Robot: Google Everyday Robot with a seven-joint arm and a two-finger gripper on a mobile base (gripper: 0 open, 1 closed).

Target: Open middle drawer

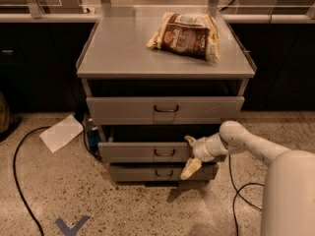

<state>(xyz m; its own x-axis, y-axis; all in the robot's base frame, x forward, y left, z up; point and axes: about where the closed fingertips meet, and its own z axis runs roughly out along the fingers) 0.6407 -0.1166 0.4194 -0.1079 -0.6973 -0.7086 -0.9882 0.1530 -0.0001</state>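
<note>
Gripper (187, 157) at the right end of the middle drawer (128, 152), fingers spread above and below its front panel; contact is unclear. That drawer juts out slightly beneath the top drawer (123, 109), its tray lost in shadow

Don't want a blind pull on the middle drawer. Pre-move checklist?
1. Position: pincer at the right end of the middle drawer front: ok.
2. Fingers apart, one above the front, one below: ok.
3. Firm contact with the front: cannot tell.
4. Grip on the wire handle: not ok, it sits free at centre.
5. Loose load: chip bag lies well back on the cabinet top: ok.
</note>
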